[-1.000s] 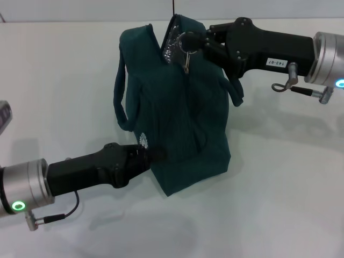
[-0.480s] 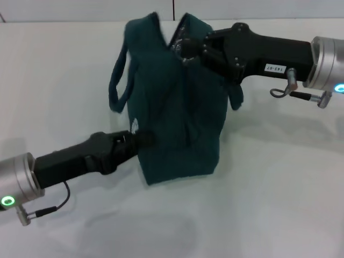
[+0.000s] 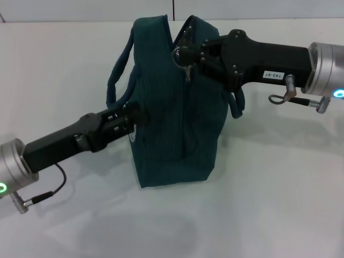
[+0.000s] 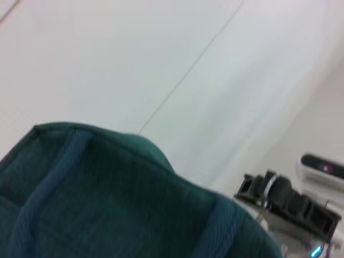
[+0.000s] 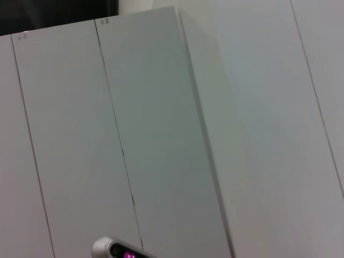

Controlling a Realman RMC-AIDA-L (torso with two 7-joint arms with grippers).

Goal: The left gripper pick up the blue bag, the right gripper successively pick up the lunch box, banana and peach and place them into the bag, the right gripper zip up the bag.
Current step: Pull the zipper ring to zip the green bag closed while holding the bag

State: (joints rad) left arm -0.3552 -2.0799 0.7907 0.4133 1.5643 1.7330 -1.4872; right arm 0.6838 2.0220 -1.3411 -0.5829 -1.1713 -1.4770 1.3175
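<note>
The bag (image 3: 177, 123) is stood upright on the desk (image 3: 279, 188), with the left end effector opening at its left side; its zip pull (image 3: 183, 58) is pinched by the right end effector (image 3: 185, 55)

A plain white, matte tabletop (image 3: 279, 183) carries everything. Directly on it, just toward twelve o'clock of centre, stands the blue bag (image 3: 177, 129), a dark teal fabric tote, upright, its base resting on the surface.
</note>
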